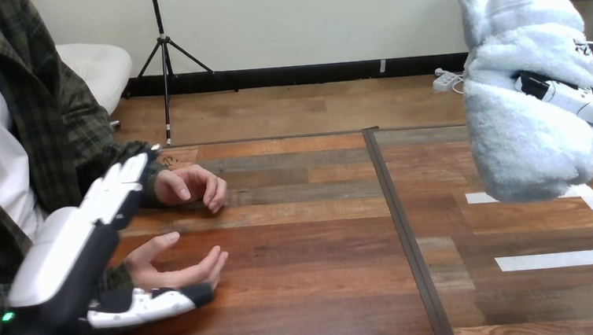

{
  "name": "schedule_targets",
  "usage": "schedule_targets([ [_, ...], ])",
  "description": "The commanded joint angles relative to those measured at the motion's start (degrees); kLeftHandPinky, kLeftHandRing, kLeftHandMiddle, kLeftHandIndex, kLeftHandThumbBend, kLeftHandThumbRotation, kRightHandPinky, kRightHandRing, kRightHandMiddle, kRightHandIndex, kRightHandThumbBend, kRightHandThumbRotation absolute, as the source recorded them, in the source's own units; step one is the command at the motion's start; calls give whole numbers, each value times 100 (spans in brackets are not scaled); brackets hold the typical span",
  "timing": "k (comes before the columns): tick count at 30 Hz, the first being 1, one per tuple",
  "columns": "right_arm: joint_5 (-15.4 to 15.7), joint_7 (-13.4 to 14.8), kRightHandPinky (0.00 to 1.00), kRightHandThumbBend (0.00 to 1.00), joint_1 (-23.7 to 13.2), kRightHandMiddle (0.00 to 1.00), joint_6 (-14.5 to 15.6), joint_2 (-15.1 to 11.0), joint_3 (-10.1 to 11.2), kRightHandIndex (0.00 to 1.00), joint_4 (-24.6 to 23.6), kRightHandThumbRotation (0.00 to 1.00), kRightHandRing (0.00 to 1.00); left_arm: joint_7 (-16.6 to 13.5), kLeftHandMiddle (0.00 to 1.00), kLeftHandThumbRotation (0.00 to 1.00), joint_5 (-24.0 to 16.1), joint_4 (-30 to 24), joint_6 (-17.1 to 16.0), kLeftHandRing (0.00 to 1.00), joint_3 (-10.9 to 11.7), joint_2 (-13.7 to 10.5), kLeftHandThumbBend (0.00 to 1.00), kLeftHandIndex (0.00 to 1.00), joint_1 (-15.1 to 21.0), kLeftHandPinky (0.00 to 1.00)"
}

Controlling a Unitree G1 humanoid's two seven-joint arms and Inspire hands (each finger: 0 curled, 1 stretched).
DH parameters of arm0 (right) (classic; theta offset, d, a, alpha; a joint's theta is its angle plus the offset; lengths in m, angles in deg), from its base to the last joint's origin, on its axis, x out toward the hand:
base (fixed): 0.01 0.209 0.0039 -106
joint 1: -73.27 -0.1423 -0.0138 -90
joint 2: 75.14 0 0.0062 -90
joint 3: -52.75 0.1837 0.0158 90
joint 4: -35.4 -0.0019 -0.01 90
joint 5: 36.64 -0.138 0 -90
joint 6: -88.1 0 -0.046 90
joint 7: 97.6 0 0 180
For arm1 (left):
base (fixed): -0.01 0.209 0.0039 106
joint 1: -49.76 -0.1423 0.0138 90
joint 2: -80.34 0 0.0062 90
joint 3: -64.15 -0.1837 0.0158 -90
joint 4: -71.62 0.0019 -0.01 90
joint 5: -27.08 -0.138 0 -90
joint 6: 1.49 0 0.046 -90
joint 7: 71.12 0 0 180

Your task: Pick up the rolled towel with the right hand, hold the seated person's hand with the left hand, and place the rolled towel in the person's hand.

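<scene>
Right hand [570, 95] has its fingers curled round the towel [523, 120], held above the table [306, 238] near white tape [568, 259]. Left hand [70, 246], fingers straight and thumb out, flanks the person's near hand [176, 266], which lies on its side, thumb up. The person's far hand [190, 184] rests beyond.
</scene>
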Motion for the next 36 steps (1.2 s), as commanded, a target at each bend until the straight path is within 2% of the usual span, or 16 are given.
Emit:
schedule_targets([
  [1,-187,1,2,53,-50,11,-83,157,167,10,-448,0,6,314,100,58,539,358,55,100,-177,-347,100,100,399,100],
  [5,-224,-25,1,53,3,11,-56,195,183,10,-554,0,6,390,100,57,626,622,0,100,-227,-512,100,100,513,100],
  [9,-303,-76,1,54,61,11,-28,227,189,10,-669,0,6,300,100,58,479,894,-12,100,-260,-663,100,100,639,100],
  [14,-280,10,1,54,141,11,21,246,165,10,-846,0,5,183,100,57,301,1139,-2,100,-310,-799,100,100,758,98],
  [20,-290,54,1,54,226,11,81,273,165,10,-1047,0,5,200,100,54,335,1571,-55,100,-418,-933,100,100,965,94],
  [29,-295,44,1,51,320,11,21,301,178,10,-1285,0,5,-137,99,51,-92,2096,-8,98,-612,-1163,100,100,1236,92],
  [36,-366,-46,0,49,332,10,-71,324,212,10,-1391,0,4,-616,97,52,-582,2455,-35,96,-834,-1336,100,99,1433,91],
])
